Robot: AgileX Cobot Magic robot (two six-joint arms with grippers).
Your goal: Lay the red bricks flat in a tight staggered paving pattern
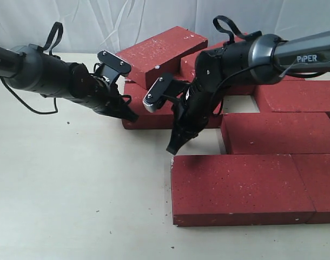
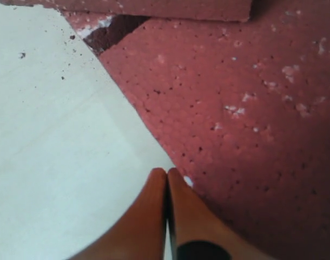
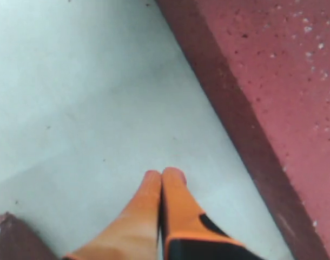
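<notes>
Several red bricks lie flat on the right: a front one (image 1: 230,189), its right neighbour (image 1: 323,187), one behind them (image 1: 278,132) and one further back (image 1: 300,95). Another brick (image 1: 159,51) rests tilted on top of a flat brick (image 1: 149,115) at the back. My left gripper (image 1: 131,115) is shut and empty, its tips at the left edge of that flat brick (image 2: 235,108). The right gripper (image 1: 171,149) is also shut and empty, pointing down at bare table just left of the front brick's (image 3: 278,81) far corner.
The pale table (image 1: 73,189) stretches bare to the left and front. A white curtain (image 1: 100,21) hangs behind. A gap of table (image 1: 238,104) shows between the back bricks. Another brick's corner (image 3: 8,238) shows near the right gripper.
</notes>
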